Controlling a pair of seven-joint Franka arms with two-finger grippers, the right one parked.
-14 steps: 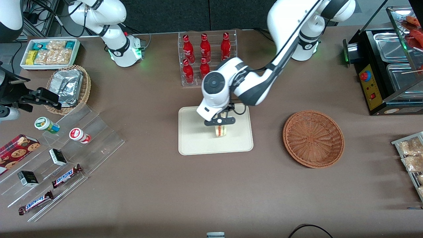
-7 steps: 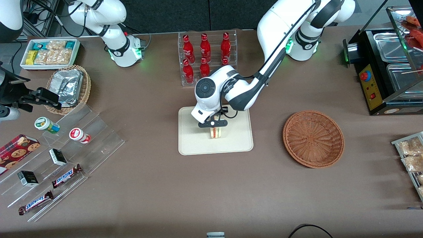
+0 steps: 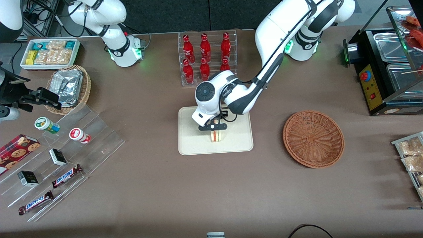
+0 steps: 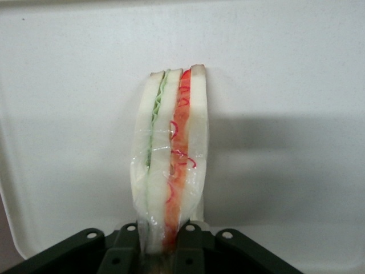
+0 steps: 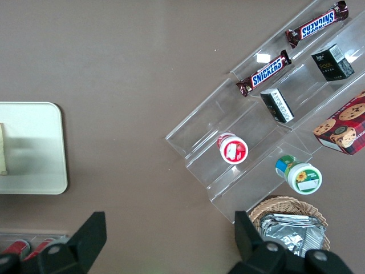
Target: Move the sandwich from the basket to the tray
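Gripper [image 3: 213, 127] hung low over the tray [image 3: 191, 145], clamped on the sandwich [image 3: 216, 135]. In the wrist view, fingers [image 4: 125, 242] pressed against both bread faces of the sandwich [image 4: 171, 177], cut edge with red filling turned toward the camera, wedge standing on edge against the tray [image 4: 285, 85]. Whether its lower edge touched the tray surface could not be told. Sat nearer the front camera than the tray's middle, yet clear of the near rim, with bare cream surface on every side. Basket [image 3: 313, 138] lay apart from the tray toward the working arm's end of the table, nothing in it, open brown table [image 3: 267, 132] between the two. Rack of red bottles [image 3: 206, 56] stood farther from the front camera than the tray, close to the arm's elbow. Clear stepped display [image 3: 62, 155] with snack bars sat toward the parked arm's end, well apart from the tray.
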